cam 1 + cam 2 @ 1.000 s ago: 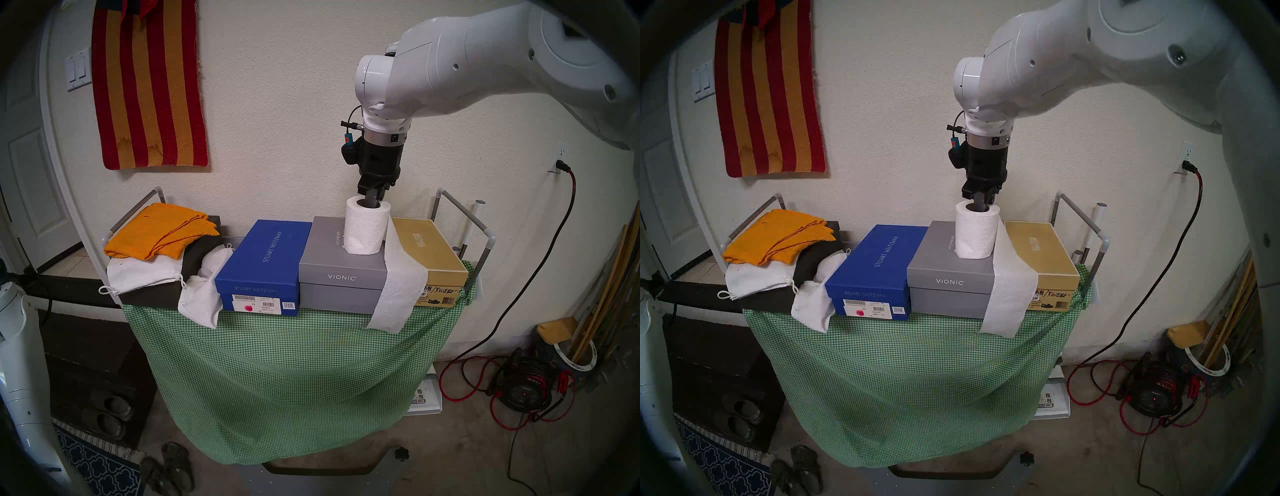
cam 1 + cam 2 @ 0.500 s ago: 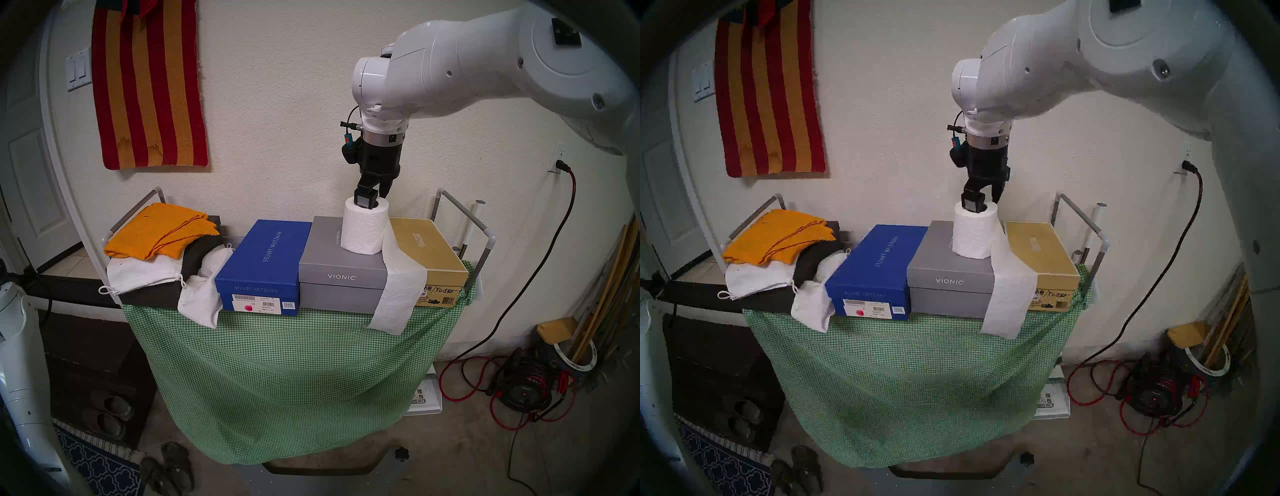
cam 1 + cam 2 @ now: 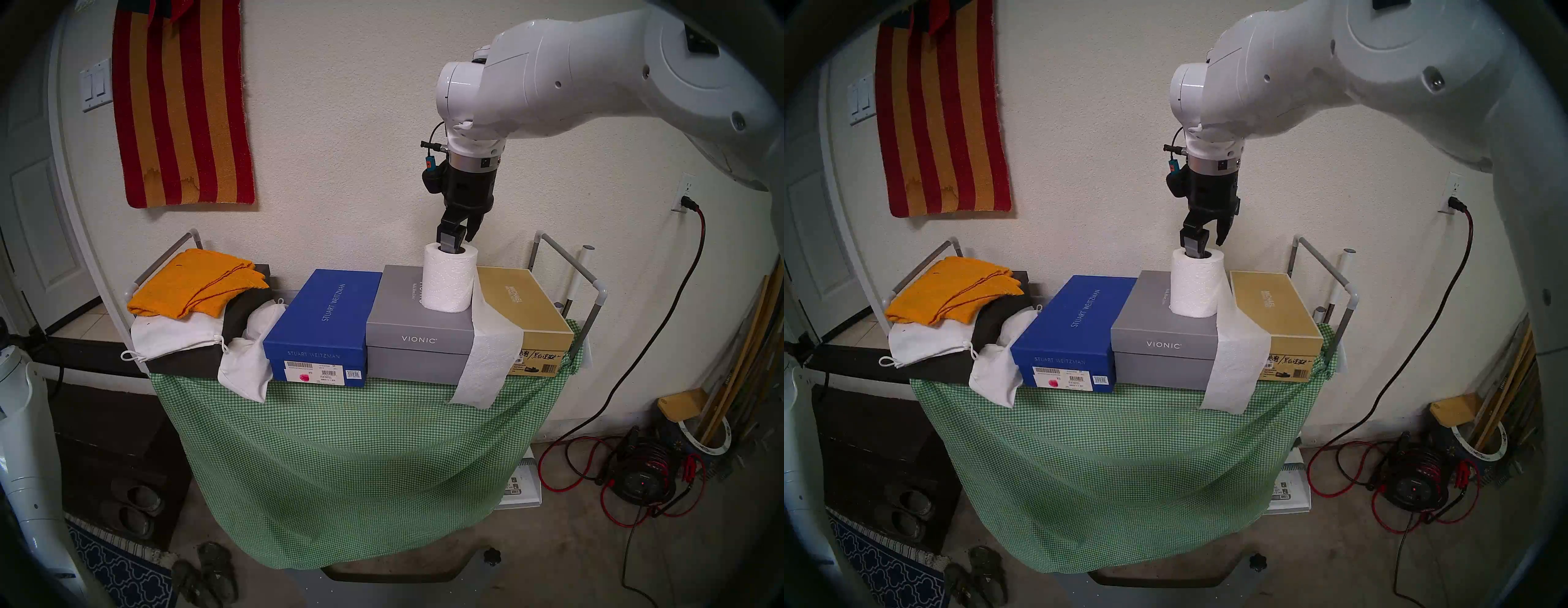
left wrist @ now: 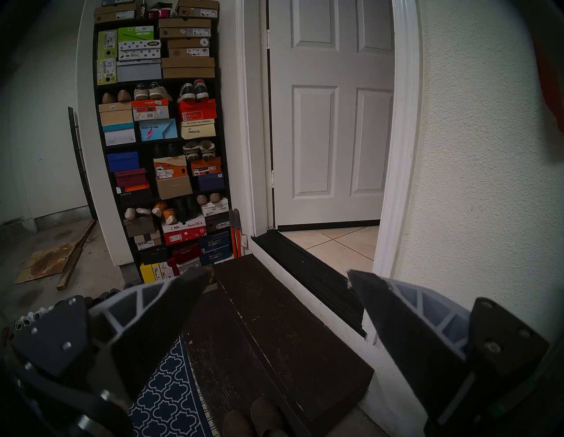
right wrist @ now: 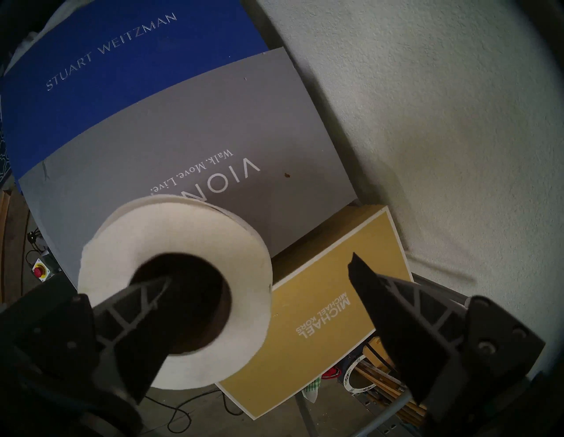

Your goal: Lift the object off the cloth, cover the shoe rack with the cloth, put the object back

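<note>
The white paper roll [image 3: 449, 282] [image 3: 1195, 284] stands upright on a grey shoebox [image 3: 418, 322]. Its loose sheet [image 3: 488, 361] trails down over the box front. My right gripper [image 3: 460, 244] [image 5: 259, 265] hangs open just above the roll, gripping nothing. One fingertip dips into the dark core and the other is outside, behind the roll [image 5: 174, 244]. The green checked cloth [image 3: 339, 458] drapes down the front of the shoe rack [image 3: 601, 293], under the boxes. My left gripper [image 4: 279, 273] is open and empty, low at the left, facing a doorway.
A blue shoebox [image 3: 322, 318] and a gold shoebox [image 3: 522, 305] flank the grey one. A folded orange cloth [image 3: 195, 280] and white bags [image 3: 169, 331] lie at the rack's left end. A cord reel [image 3: 640, 479] sits on the floor at the right, and sandals [image 3: 208, 573] lie at the lower left.
My right gripper was shut inside the roll's core; it has opened and risen a little. The roll still stands straight. The left arm has not moved.
</note>
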Robot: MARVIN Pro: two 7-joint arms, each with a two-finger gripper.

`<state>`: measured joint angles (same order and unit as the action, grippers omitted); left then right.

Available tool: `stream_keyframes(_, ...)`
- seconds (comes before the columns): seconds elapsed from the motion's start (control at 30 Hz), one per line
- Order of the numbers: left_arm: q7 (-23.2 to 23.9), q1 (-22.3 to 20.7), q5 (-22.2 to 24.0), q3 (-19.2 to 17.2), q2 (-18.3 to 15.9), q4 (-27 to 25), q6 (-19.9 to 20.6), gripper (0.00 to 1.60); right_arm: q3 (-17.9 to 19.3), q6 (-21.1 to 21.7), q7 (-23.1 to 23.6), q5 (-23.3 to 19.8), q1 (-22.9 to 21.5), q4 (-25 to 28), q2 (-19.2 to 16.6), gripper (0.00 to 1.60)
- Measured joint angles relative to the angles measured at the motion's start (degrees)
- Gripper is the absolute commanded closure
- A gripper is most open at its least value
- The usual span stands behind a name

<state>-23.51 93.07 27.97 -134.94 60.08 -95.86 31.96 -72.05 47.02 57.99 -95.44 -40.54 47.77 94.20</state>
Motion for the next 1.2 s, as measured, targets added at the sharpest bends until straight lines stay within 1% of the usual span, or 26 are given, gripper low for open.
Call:
stream_keyframes(0.5,0.1,0.0,-0.1,0.0,0.0,0.0,0.0,0.00,1.7,0.2,-0.2,1.5,-1.1,-4.3,-0.3,0.00)
stream_keyframes(0.73,0.1,-0.1,-0.2,0.0,0.1,0.0,0.0,0.00,2.5,0.2,-0.2,1.8,-2.2,-6.6,-1.5,0.00)
stream_keyframes(0.87,0.1,-0.1,-0.2,0.0,0.1,0.0,0.0,0.00,3.3,0.5,-0.4,0.9,-3.7,-7.7,-2.9,0.00)
stream_keyframes(0.93,0.2,-0.1,-0.3,0.0,0.1,0.0,0.0,0.00,3.6,0.9,-0.8,0.1,-5.1,-8.4,-4.2,0.00)
stream_keyframes(1.1,0.2,-0.1,-0.3,0.0,0.1,0.0,0.0,0.00,3.3,1.9,-1.8,-0.9,-7.7,-10.6,-6.9,0.00)
stream_keyframes(1.2,0.2,-0.1,-0.4,-0.1,0.1,0.0,0.0,0.00,2.4,2.5,-2.4,-1.6,-9.4,-12.7,-8.6,0.00)
